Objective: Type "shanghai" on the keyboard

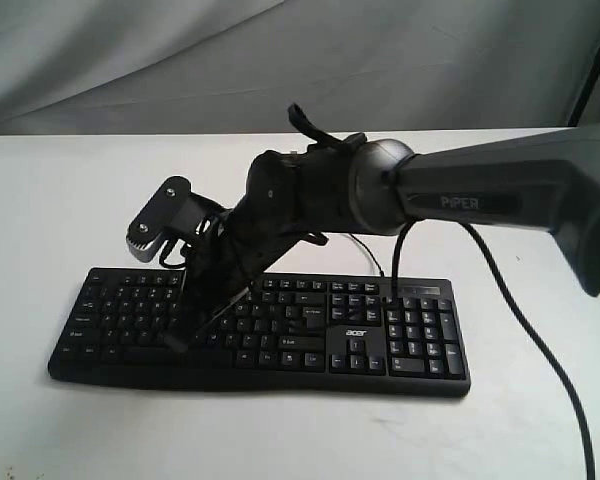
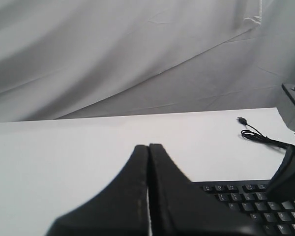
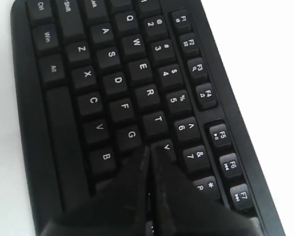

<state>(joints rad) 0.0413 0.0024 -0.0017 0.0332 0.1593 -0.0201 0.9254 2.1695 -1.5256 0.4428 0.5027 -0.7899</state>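
Note:
The black keyboard (image 1: 400, 340) lies across the white table, acer logo toward its right. My right gripper (image 1: 183, 338) reaches across to the letter keys on the left half and is shut with nothing in it. In the right wrist view the keyboard (image 3: 113, 78) fills the frame and the shut right gripper (image 3: 150, 148) points down between the G key (image 3: 131, 134) and the Y key (image 3: 165, 146), covering the keys beneath; contact cannot be told. My left gripper (image 2: 148, 146) is shut and empty, over bare table beside a corner of the keyboard (image 2: 246, 196).
The keyboard's thin USB cable (image 2: 255, 135) trails over the table behind it. The right arm's own black cable (image 1: 540, 350) hangs down past the number pad. Grey cloth hangs behind the white table (image 1: 40, 200).

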